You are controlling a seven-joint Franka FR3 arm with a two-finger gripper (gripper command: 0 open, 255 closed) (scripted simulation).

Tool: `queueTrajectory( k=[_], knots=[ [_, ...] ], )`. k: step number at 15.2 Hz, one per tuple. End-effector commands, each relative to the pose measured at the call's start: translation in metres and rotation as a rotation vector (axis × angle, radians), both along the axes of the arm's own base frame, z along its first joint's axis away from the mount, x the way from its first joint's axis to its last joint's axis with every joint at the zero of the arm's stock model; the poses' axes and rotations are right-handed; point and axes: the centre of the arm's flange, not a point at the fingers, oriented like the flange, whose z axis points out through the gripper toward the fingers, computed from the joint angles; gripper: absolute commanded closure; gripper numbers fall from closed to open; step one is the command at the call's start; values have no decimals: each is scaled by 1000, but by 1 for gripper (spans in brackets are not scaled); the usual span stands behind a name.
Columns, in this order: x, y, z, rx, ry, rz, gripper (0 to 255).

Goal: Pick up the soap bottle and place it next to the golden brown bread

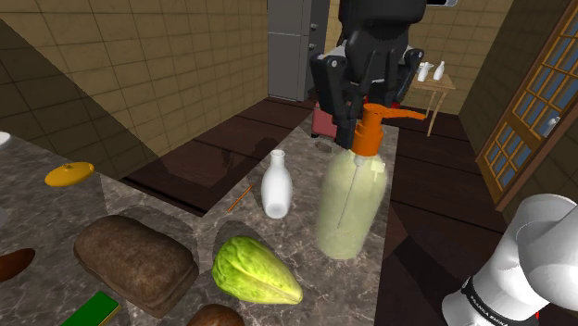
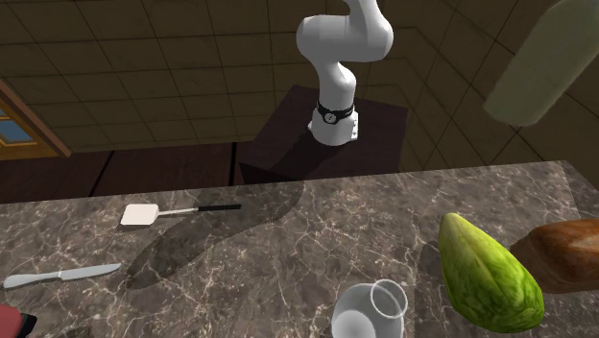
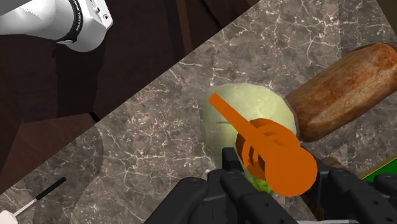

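The soap bottle (image 1: 352, 204) is pale translucent green with an orange pump top (image 1: 372, 130). My gripper (image 1: 363, 109) is shut on its orange neck and holds it upright, clear above the marble counter (image 1: 306, 241). Seen from the second exterior view, the bottle (image 2: 542, 62) hangs high at the upper right. From the wrist, the pump (image 3: 277, 162) sits between my black fingers (image 3: 232, 167), gripper (image 3: 278, 175) shut on it. The brown bread loaf (image 1: 134, 261) (image 2: 566, 252) (image 3: 347, 89) lies on the counter, off to the shoulder view's left of the bottle.
A green leafy cabbage (image 1: 252, 271) (image 2: 485, 274) lies between bread and bottle. A white vase (image 1: 276, 185) (image 2: 370, 312) stands near it. A spatula (image 2: 154, 213) and a knife (image 2: 58, 277) lie further along the counter. An orange lid (image 1: 69, 173) rests at the shoulder view's left.
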Motion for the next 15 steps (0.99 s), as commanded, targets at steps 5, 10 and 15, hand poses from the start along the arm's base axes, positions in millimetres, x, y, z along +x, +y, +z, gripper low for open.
queueTrajectory(
  k=[5,10,15],
  knots=[
    [-46,68,3,1,0,-3,255],
    [-83,131,3,1,0,-3,255],
    [-83,131,-24,1,0,-3,255]
  ],
)
